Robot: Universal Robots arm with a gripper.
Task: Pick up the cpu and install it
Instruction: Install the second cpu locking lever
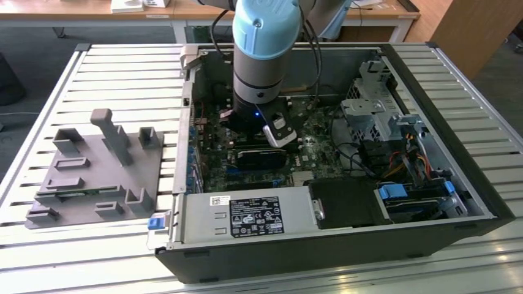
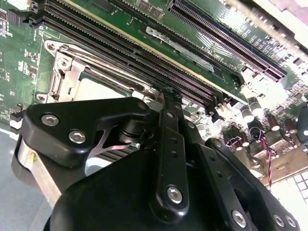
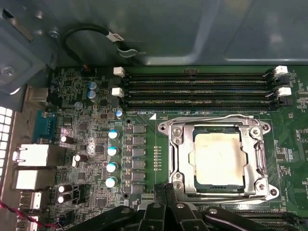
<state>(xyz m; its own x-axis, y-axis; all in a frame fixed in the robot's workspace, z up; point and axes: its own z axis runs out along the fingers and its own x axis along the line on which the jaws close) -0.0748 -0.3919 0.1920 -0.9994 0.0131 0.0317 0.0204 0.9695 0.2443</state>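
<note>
cpu (image 3: 216, 159) seated in socket (image 3: 174, 159), case (image 1: 327, 257) open

One robot arm (image 1: 259, 55). One open computer case (image 1: 327, 257). One grey holder tray (image 1: 94, 174) beside it. One green board (image 3: 96, 144). One cpu (image 3: 216, 159) in one metal socket frame (image 3: 175, 144). Four long memory slots (image 3: 197, 86). Five blue-topped round cans (image 3: 111, 151) in row.

Open computer case (image 1: 457, 202) on slatted table (image 1: 122, 67), grey fixture tray (image 1: 90, 177) beside it, memory slots (image 3: 197, 86) inside.
</note>
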